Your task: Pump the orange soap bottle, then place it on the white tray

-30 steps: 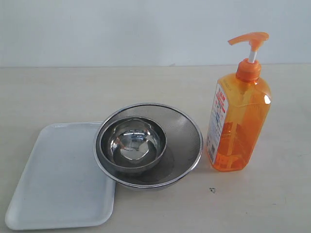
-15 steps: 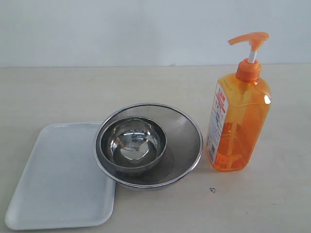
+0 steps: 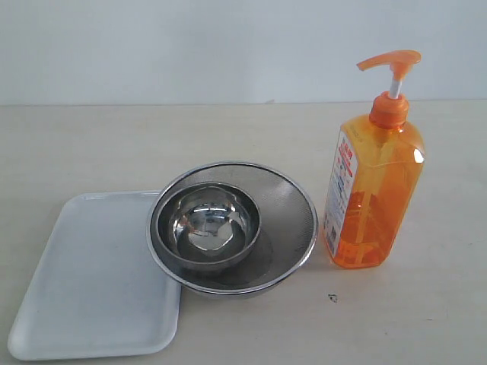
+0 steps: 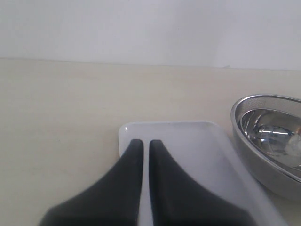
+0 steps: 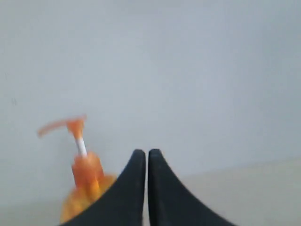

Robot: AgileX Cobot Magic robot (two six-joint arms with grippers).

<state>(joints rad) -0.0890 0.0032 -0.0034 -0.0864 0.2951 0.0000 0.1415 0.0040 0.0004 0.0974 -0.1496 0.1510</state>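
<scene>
The orange soap bottle (image 3: 373, 182) stands upright on the table at the right, its pump head (image 3: 389, 61) raised on a white stem and its label turned left. The white tray (image 3: 91, 281) lies flat at the front left. Neither gripper shows in the exterior view. In the left wrist view my left gripper (image 4: 146, 143) is shut, empty, above the white tray (image 4: 197, 141). In the right wrist view my right gripper (image 5: 143, 153) is shut and empty, with the blurred orange soap bottle (image 5: 84, 183) beyond and to one side of it, apart from the fingers.
A round steel mesh strainer (image 3: 293, 209) holding a steel bowl (image 3: 205, 220) sits between tray and bottle, its rim overlapping the tray's right edge. The strainer (image 4: 244, 141) also shows beside the tray in the left wrist view. A pale wall stands behind the table.
</scene>
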